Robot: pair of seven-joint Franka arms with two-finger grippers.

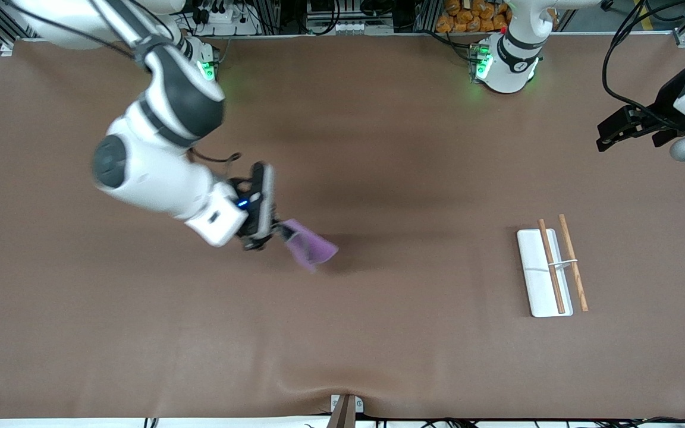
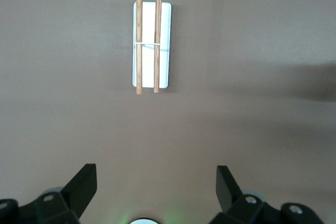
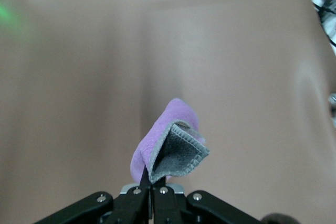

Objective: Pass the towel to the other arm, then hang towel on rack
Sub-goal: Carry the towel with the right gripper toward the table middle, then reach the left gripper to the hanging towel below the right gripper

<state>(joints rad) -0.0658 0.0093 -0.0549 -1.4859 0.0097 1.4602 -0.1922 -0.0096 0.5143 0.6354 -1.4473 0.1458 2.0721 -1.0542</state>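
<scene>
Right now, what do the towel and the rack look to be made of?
Towel: soft cloth, likely fleece or microfibre; purple on one face, grey on the other, with a stitched hem, drooping from the shut right hand. Rack: smooth white base plate, probably plastic, though painted metal is possible; two matte brown rods with a wood-like look; a thin silvery crosspiece, seemingly metal wire.

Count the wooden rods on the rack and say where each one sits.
2. One wooden rod lies over the rack's white base plate; the other wooden rod runs parallel beside it, past the plate's edge toward the left arm's end. None looks hidden.
</scene>
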